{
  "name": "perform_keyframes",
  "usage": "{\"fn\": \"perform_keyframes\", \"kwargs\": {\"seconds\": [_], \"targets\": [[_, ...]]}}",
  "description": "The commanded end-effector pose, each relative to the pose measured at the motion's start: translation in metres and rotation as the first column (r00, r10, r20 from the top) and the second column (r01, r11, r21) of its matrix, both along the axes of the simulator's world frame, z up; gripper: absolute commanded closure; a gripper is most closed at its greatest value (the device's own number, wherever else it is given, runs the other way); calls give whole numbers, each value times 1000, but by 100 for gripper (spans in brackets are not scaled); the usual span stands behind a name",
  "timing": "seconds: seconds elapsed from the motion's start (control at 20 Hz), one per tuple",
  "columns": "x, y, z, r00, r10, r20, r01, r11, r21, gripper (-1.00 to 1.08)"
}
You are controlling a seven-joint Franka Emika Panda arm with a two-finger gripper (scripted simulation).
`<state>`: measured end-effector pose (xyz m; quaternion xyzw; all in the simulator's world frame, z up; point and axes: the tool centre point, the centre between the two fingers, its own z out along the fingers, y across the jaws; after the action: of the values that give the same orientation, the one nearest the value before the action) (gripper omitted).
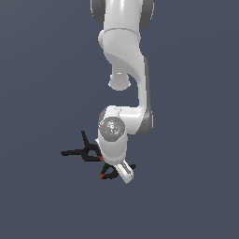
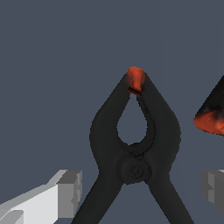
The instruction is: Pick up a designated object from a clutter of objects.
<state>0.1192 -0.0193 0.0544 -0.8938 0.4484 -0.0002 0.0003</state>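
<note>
The designated object, a black spring clamp [image 2: 135, 148] with an orange-red jaw tip, lies flat on the floor. In the wrist view it fills the middle, pivot between my fingers. My gripper [image 2: 141, 189] is open and straddles its handles; one grey fingertip [image 2: 70, 192] and the other [image 2: 213, 187] stand clear of it on either side. In the exterior view this clamp [image 1: 109, 174] is mostly hidden under my gripper [image 1: 121, 173], which hangs low over it. The rest of the clutter that shows is a second black clamp [image 1: 85, 152], its orange tip [image 2: 211, 121] close beside.
The dark grey floor [image 1: 186, 196] stretches all around. The white arm [image 1: 126, 70] rises from the exterior view's top middle and covers part of the two clamps.
</note>
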Motion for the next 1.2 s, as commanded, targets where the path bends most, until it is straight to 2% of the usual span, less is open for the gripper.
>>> {"fn": "perform_keyframes", "kwargs": {"seconds": [0.0,0.45,0.5,1.15], "targets": [[-1,0,-13,1000,-2,-1,2,1000,0,-92],[0,0,-36,1000,-3,-1,3,1000,0,-92],[0,0,-36,1000,-3,-1,3,1000,0,108],[-1,0,-34,1000,-3,-1,3,1000,0,108]]}}
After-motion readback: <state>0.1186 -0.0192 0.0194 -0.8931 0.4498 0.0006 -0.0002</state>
